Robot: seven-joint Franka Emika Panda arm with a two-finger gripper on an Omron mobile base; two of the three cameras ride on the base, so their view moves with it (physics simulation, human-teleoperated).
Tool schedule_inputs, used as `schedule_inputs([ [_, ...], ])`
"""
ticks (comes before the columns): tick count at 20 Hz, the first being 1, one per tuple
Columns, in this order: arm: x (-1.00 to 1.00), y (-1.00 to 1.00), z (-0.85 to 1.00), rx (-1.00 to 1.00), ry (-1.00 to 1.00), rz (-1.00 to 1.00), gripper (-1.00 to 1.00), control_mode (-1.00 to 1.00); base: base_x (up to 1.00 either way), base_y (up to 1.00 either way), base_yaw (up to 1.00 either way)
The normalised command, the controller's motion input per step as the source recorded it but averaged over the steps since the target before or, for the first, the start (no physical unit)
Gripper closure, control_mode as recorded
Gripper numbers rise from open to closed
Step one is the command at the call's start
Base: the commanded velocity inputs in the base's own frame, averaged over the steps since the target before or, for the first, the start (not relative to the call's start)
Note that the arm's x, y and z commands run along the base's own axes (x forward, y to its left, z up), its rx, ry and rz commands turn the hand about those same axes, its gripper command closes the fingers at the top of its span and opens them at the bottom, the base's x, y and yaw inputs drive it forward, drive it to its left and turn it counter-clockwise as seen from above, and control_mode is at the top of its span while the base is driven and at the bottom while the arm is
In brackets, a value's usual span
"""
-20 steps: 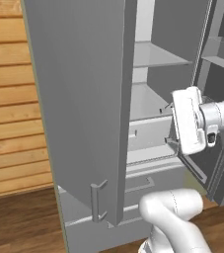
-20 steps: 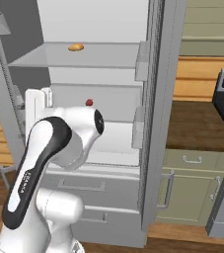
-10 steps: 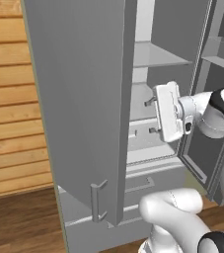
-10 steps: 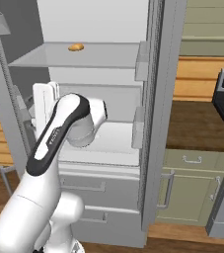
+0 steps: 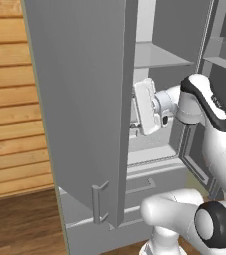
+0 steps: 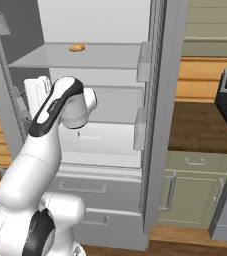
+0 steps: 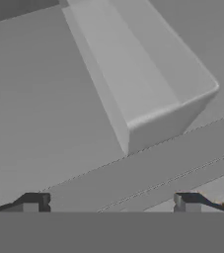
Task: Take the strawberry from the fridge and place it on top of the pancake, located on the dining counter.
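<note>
Arm reaching into open fridge [image 6: 110, 90] – fingers spread wide, holding nothing.

Left to right: wood-plank wall [image 5: 10, 99], then the smooth grey fridge door [image 5: 79, 109] swung open with a bar handle low on it; gripper [image 5: 133, 112] sits inside at middle-shelf height, further left and deeper in than a second ago. Upper shelf carries one small orange-yellow lumpy food item [image 6: 76, 48]. Strawberry – visible on the middle shelf a second ago, now hidden behind the arm, can't tell where. Hand view: a boxy grey door bin [image 7: 143, 84], finger tips [image 7: 34, 201] wide apart. Two flat drawers [image 6: 92, 192] below; pale green cabinet [image 6: 195, 187] right.
</note>
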Motion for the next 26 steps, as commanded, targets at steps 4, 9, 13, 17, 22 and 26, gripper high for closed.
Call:
schedule_inputs([
  [4,-0.17,0.89,-0.01,-0.02,-0.11,0.00,-1.00,-1.00,0.00,0.00,0.00],
  [9,-0.45,0.79,0.00,-0.02,-0.12,0.00,-1.00,-1.00,0.00,0.00,0.00],
  [13,-0.34,0.66,0.00,0.00,-0.05,-0.03,-1.00,-1.00,0.00,0.00,0.00],
  [17,-0.18,0.64,0.00,0.00,-0.03,-0.09,-1.00,-1.00,0.00,0.00,0.00],
  [22,-0.03,0.76,0.00,-0.04,0.01,-0.06,-1.00,-1.00,0.00,0.00,0.00],
  [26,0.00,0.89,0.00,-0.12,0.08,-0.01,-1.00,-1.00,0.00,0.00,0.00],
])
